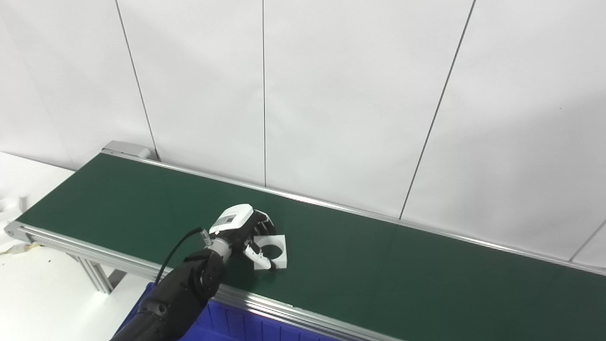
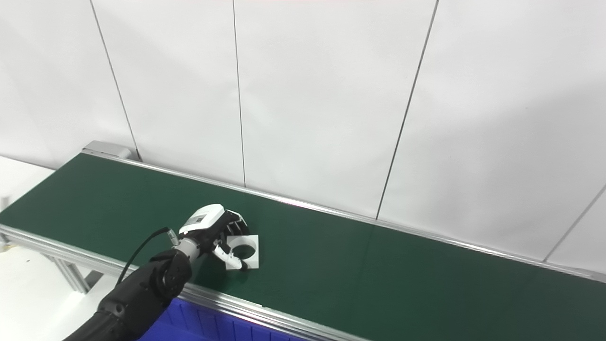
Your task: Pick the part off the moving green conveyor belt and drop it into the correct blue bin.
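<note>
A white square part with a round hole (image 1: pixel 282 258) lies flat on the green conveyor belt (image 1: pixel 402 270), near its front edge. My left hand (image 1: pixel 239 228) reaches over the belt from the lower left and is on the part's left side. Its fingers (image 1: pixel 265 226) curl over the far edge and its thumb (image 1: pixel 258 255) lies along the near edge, so it is closed on the part. The part also shows in the right eye view (image 2: pixel 253 259), with the hand (image 2: pixel 208 226) on it. My right hand is not in view.
A blue bin (image 1: pixel 227 324) sits below the belt's front rail (image 1: pixel 284 310), under my left arm. A white panelled wall stands behind the belt. The belt's left end (image 1: pixel 14 229) rests on a metal frame over a white floor.
</note>
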`<action>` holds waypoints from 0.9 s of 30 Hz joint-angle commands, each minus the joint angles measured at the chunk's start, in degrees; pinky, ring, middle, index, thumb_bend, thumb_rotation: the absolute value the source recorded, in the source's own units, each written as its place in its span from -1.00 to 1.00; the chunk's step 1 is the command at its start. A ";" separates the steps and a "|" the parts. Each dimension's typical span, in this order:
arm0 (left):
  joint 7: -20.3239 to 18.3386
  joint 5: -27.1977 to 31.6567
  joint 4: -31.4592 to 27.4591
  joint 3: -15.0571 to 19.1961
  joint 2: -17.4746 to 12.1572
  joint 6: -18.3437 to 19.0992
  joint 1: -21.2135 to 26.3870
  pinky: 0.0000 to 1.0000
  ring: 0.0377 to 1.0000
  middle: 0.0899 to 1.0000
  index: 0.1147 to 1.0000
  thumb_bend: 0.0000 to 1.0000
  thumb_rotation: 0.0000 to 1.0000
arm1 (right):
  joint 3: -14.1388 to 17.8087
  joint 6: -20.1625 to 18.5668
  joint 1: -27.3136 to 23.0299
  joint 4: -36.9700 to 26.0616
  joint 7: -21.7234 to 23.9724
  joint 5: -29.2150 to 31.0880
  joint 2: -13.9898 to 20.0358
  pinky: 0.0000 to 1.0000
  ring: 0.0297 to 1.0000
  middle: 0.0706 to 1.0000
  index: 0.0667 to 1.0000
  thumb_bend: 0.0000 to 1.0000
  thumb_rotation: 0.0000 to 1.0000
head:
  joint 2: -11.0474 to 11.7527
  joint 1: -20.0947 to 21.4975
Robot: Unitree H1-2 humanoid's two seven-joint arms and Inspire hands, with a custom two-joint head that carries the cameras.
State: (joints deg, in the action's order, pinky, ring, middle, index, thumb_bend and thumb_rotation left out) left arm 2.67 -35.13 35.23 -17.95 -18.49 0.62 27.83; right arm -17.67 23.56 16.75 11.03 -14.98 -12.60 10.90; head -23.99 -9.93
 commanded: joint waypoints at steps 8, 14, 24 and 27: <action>3.20 2.27 -14.12 4.09 -0.77 -1.53 -6.06 -0.29 -0.16 -0.03 -0.16 -0.05 -1.00 | 0.25 3.34 0.44 -2.41 -0.85 0.26 -0.28 0.36 0.56 0.66 0.69 0.43 -0.32 | -1.41 0.85; 3.74 4.58 -26.46 7.57 0.15 -4.28 -12.66 -0.33 -0.16 -0.02 -0.15 -0.06 -1.00 | 0.53 3.35 1.11 -3.92 0.09 0.28 -0.44 0.39 0.58 0.68 0.70 0.45 -0.28 | -3.58 3.42; 3.24 10.57 -32.94 10.01 1.14 -16.05 -20.27 -0.34 -0.16 -0.02 -0.14 -0.06 -1.00 | 1.40 3.34 2.43 -6.00 1.10 -0.84 -1.40 0.40 0.57 0.65 0.68 0.60 -0.14 | -6.92 7.72; 2.62 11.16 -33.78 10.25 1.45 -17.05 -21.58 -0.32 -0.16 -0.06 -0.14 -0.06 -1.00 | 1.75 3.30 2.65 -6.59 1.55 -1.37 -1.79 0.40 0.56 0.64 0.67 0.62 -0.15 | -7.89 9.13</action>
State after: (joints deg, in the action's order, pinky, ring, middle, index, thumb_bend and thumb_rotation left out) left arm 4.96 -24.98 4.21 -8.52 -16.73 -13.74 5.23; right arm -16.30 23.58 19.66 6.92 -14.00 -13.28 9.55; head -31.11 -1.76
